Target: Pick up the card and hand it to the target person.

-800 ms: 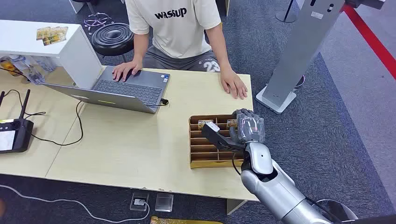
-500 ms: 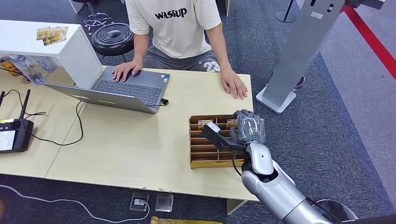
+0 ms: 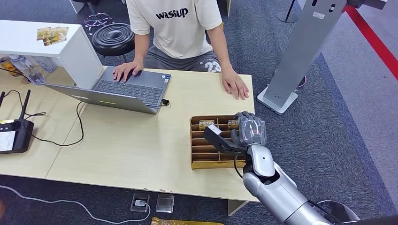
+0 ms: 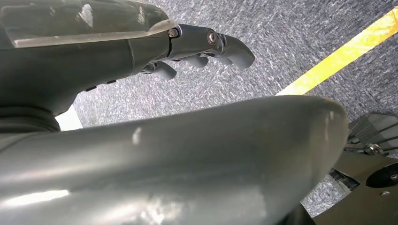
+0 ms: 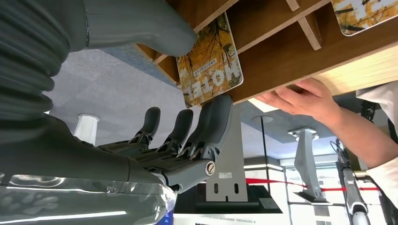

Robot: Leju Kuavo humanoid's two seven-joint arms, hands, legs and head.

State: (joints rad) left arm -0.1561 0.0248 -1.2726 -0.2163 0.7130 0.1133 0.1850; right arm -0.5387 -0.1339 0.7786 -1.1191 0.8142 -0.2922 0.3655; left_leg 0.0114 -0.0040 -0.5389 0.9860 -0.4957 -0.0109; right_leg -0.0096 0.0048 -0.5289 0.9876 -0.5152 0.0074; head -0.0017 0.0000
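— Barely anything has moved: our right hand point(image 3: 244, 131) has edged slightly along the rack point(image 3: 199, 164) at the table's right edge, fingers parted, holding nothing.

— And the card point(image 5: 210, 70)?

— In a far slot, thin, stiff, probably slick. We'd pinch its exposed edge; dividers crowd us.

The head view looked forward and down from high on the robot across the table point(image 3: 141, 140) to a seated person point(image 3: 180, 28). The right wrist view sat close behind the right hand point(image 5: 187, 136), sharing the wooden rack point(image 3: 206, 150) and that person's hand point(image 5: 300, 98). The left wrist view faced carpet point(image 4: 281, 42)
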